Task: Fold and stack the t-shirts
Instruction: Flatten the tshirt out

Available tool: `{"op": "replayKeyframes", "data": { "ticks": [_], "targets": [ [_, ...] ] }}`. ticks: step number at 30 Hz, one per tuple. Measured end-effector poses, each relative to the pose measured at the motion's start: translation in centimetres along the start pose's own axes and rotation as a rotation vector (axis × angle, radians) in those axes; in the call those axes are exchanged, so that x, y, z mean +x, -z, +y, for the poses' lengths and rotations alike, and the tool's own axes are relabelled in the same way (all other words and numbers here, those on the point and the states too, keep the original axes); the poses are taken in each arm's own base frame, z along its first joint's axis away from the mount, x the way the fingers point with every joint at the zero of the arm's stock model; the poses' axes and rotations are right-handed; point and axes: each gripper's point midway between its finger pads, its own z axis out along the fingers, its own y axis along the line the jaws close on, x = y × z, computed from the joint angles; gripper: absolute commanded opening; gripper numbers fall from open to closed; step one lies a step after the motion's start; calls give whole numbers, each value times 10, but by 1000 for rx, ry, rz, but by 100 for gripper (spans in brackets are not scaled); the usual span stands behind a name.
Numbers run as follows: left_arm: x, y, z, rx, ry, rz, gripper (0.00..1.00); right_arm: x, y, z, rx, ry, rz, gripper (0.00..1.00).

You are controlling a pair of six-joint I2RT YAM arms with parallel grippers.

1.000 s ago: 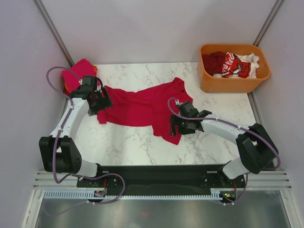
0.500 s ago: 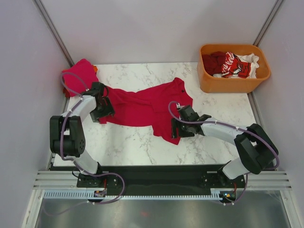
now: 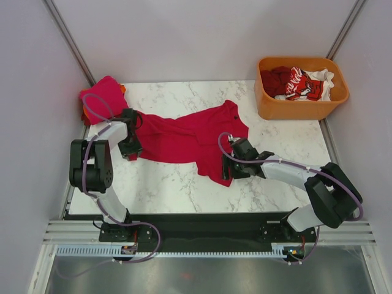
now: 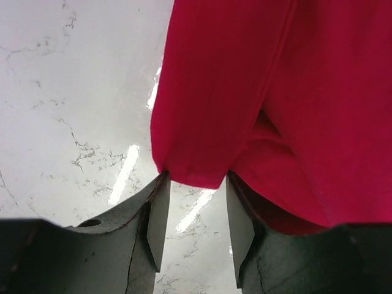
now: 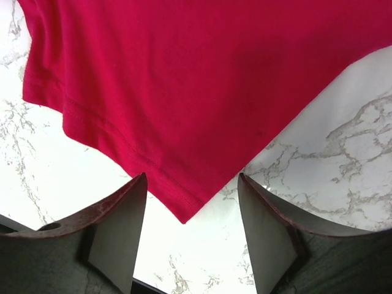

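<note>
A crimson t-shirt (image 3: 184,138) lay spread across the table (image 3: 165,190), running from its left edge toward the middle. At the shirt's left end, the left gripper (image 4: 196,184) had its jaws partly apart, and a folded corner of the cloth sat between the fingertips (image 4: 160,208) without being pinched. The right gripper (image 5: 191,184) stood wide open at the shirt's near hem, whose pointed corner reached between the fingers and touched neither. Other shirts (image 3: 297,82) filled an orange tub (image 3: 294,111) at the far right corner.
</note>
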Motion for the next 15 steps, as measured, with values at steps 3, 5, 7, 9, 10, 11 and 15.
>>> {"op": "replayKeyframes", "data": {
  "ticks": [3, 5, 7, 9, 10, 11, 15],
  "targets": [
    [2, -5, 2, -19, -3, 8, 39, 0, -1, 0, -6, 2, -3, 62],
    [1, -6, 2, -23, -2, 8, 15, 1, -1, 1, -10, 3, -4, 52],
    [-1, -7, 2, -29, 3, 3, 2, 3, -2, 1, -16, 5, -2, 42],
    [-1, -8, 2, -32, 2, 4, 2, 5, -3, 0, -20, 5, 2, 24],
    [-1, -8, 2, -32, 2, 3, 2, 8, -3, -1, -20, 2, 9, 21],
    [-1, -8, 2, -32, 2, 3, 2, 10, -3, -1, -20, 0, 10, 16],
    [-1, -8, 2, -31, 2, 2, 2, 14, -2, -3, -23, -2, 15, 0]
  ]
}}
